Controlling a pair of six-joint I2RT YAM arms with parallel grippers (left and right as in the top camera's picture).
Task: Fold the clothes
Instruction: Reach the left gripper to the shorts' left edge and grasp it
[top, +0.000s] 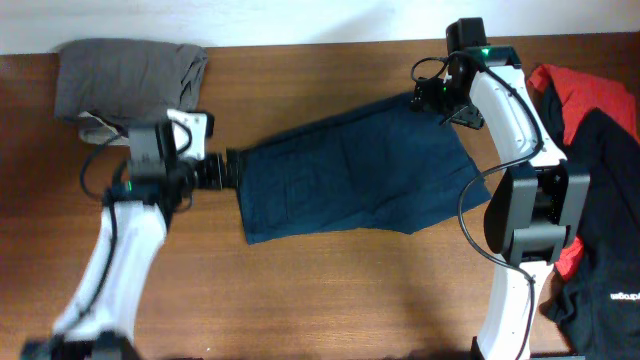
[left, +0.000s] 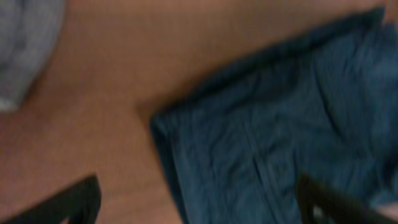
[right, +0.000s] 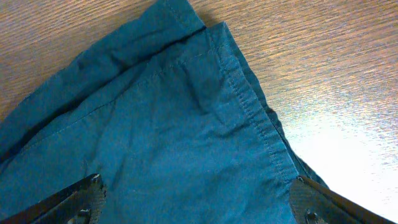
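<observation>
While the navy shorts (top: 350, 165) lie spread flat in the middle of the table (top: 330, 300), between the two arms, no finished fold is seen on them. At the corner shown in the right wrist view two layers of cloth are seen, but it cannot be told whether this is a fold or only the front and back of the garment. The left gripper (top: 228, 170) is placed at the left edge of the shorts and the right gripper (top: 437, 95) over their far right corner. Both are seen with the jaws wide apart, and nothing is held in either. A grey garment (top: 130, 75) is laid as a compact bundle at the far left corner, so it is judged to be done already, though its neatness cannot be checked. The red-and-black clothes (top: 600, 170) are heaped loosely at the right edge, partly behind the right arm, and are judged not yet folded. About one third of the task is therefore estimated as done: the shorts are to be folded and put aside, and the heap is left after them.
</observation>
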